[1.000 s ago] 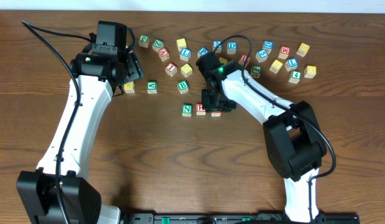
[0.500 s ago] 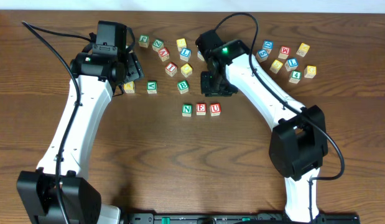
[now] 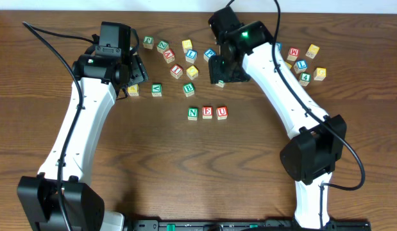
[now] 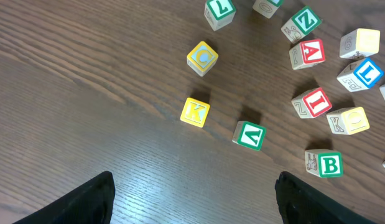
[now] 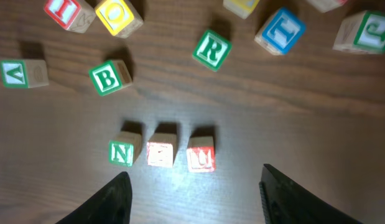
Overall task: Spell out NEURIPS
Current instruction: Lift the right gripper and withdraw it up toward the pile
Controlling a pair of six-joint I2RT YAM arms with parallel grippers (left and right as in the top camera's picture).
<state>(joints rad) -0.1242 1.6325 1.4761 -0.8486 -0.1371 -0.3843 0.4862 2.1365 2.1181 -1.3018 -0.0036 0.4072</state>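
Right gripper (image 3: 222, 69) stands open with nothing between the jaws; its fingers (image 5: 111, 199) frame bare table (image 5: 316, 112) in the wrist view. Three cubes sit in one row just past those fingertips, side by side with small gaps. The N cube (image 5: 122, 152) is off the tip of one finger, the E cube (image 5: 160, 154) is next, and the U cube (image 5: 201, 158) is about mid-gap. Overhead reads the same N-E-U row, apart from all the other cubes. Nine loose cubes lie further out from the right fingertips, several cut by the frame edge. They include one green R cube (image 5: 212, 50), skewed and roughly in line with the U cube, one green B cube (image 5: 108, 78) and one green V cube (image 5: 17, 73). There is also one blue cube (image 5: 282, 32) whose letter is not clear, one red I cube (image 5: 66, 9) and one yellow O cube (image 5: 117, 15) just beside it. Left gripper (image 3: 135, 72) is also wide open and empty, fingers (image 4: 86, 202) over bare wood. Twelve cubes are countable ahead of them, plus slivers at the frame edge: four yellow, four green, two red, one blue, and one with a face too cut off to tell. Nearest the left fingers are the yellow K cube (image 4: 195, 112) and the V cube, both ahead of the gap, and the B cube just off one fingertip. The yellow C cube (image 4: 202, 57) is further out. The I cube sits beyond the B cube, with the red A cube (image 4: 310, 52) past that.
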